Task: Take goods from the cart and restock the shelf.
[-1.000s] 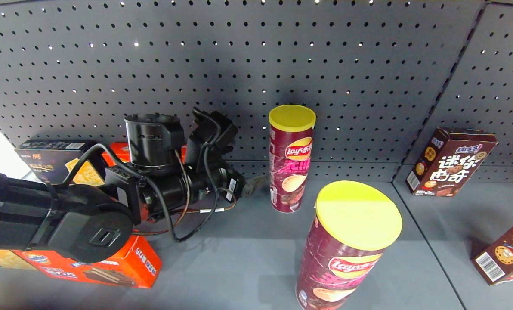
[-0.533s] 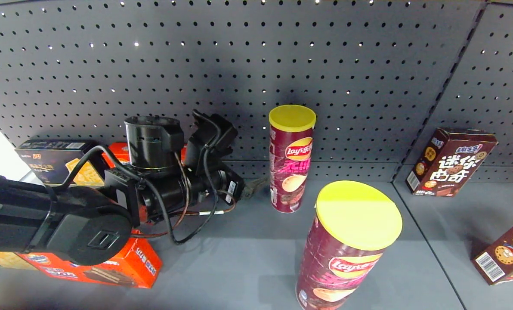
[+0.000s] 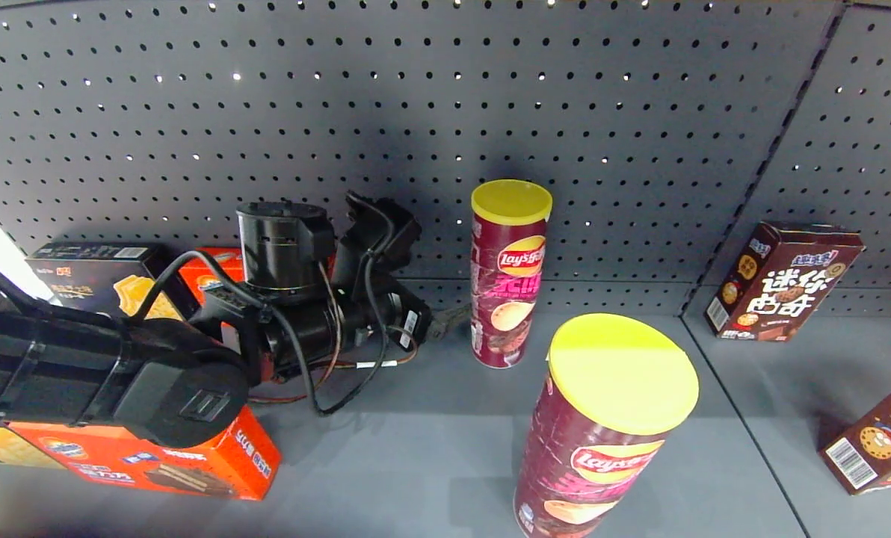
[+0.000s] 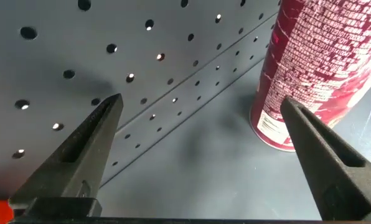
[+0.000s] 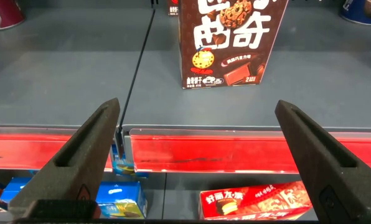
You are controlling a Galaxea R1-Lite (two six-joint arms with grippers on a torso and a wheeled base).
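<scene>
Closer goes the left gripper [image 4: 201,102], sliding along the back edge of the shelf [image 3: 415,448] toward the rear chips can [image 3: 507,276], and that can has budged a hair toward the right. Jaws are spread wide with nothing between them, one finger [image 4: 322,162] just beside the can's base; whether it touches, I cannot tell. The can stands upright against the pegboard wall [image 3: 415,112] at mid-back. A front chips can [image 3: 602,426] stands upright near the front edge, well apart from the first. An orange box [image 3: 191,463] lies flat at the front left corner under the arm, and a dark cracker box [image 3: 94,276] sits at the back left. On the next shelf board to the right, a brown cookie box [image 3: 782,280] stands at the back. The right gripper [image 5: 198,107] hangs with its jaws wide apart and empty, facing another brown cookie box [image 5: 232,40] on a grey shelf behind a red rail [image 5: 210,152].
</scene>
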